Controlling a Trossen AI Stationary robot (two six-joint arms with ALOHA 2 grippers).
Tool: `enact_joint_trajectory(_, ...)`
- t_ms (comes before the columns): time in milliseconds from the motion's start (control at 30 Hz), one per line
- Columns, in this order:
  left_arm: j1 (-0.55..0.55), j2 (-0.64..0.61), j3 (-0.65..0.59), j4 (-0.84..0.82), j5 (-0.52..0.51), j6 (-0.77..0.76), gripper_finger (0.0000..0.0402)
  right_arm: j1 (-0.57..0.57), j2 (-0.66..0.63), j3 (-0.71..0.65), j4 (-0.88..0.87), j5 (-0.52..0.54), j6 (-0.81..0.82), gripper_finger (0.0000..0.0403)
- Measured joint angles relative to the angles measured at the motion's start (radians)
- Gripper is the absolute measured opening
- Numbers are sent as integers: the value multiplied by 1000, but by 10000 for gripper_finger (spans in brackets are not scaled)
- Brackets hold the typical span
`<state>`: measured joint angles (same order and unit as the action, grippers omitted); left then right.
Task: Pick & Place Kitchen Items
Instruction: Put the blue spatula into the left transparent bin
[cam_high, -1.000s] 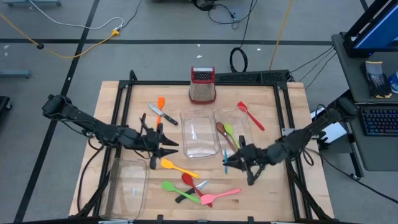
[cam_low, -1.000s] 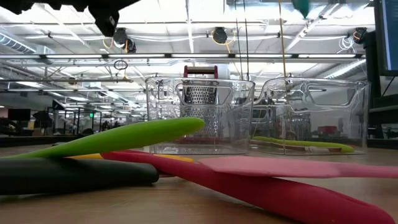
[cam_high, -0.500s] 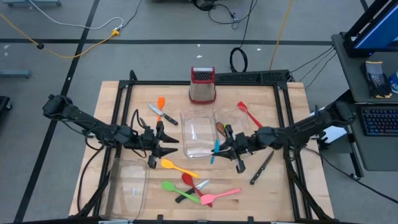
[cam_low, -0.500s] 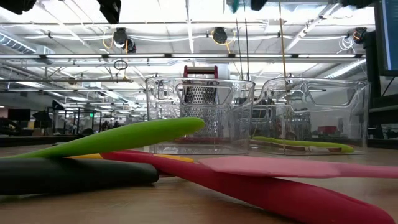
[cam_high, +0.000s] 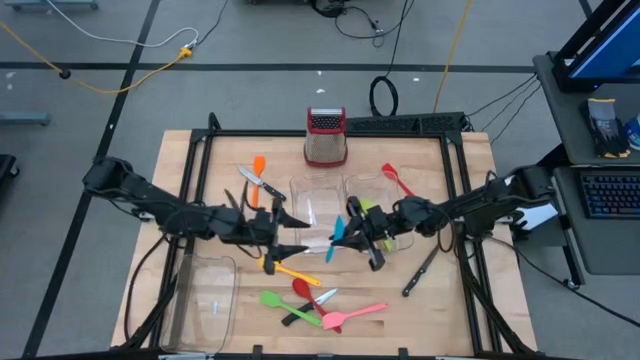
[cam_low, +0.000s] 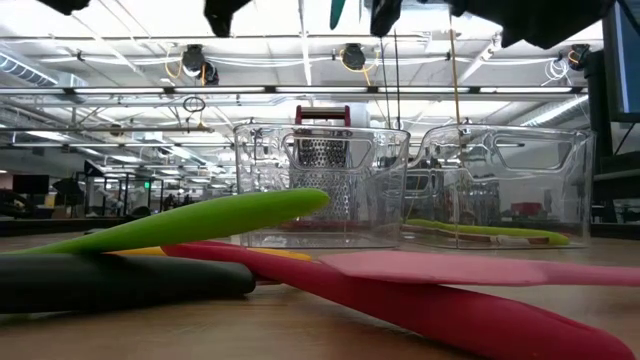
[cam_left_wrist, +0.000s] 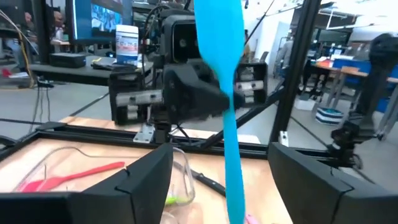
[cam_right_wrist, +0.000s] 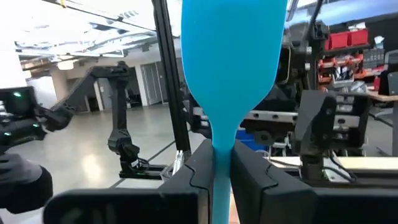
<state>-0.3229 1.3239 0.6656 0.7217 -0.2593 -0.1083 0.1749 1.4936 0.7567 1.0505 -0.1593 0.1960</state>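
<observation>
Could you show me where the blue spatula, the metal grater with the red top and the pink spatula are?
Blue plastic spatula (cam_right_wrist: 233, 56): right wrist view, on its blade.
Boxy metal grater with red top (cam_high: 325, 145): high view, on its steel body.
Pink plastic spatula (cam_high: 352, 314): high view, on its handle.

You won't find any text you can read here. The white container (cam_left_wrist: 126, 45) on the desk behind the surface, seen in the left wrist view, carries a red and blue label, but its lettering is too blurred to make out.
</observation>
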Motion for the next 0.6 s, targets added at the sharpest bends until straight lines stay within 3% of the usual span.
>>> enact_joint_trajectory(100, 19, 53, 50, -33, 6, 6, 271, 0, 9, 0, 8, -1, 1, 21)
enact_joint_trajectory(267, 59, 125, 100, -47, 109, -22, 271, 0, 9, 0, 14, -15, 1, 21)
enact_joint_trajectory(600, 109, 147, 119, -45, 286, -83, 271, 1, 9, 0, 34, -30, 1, 21)
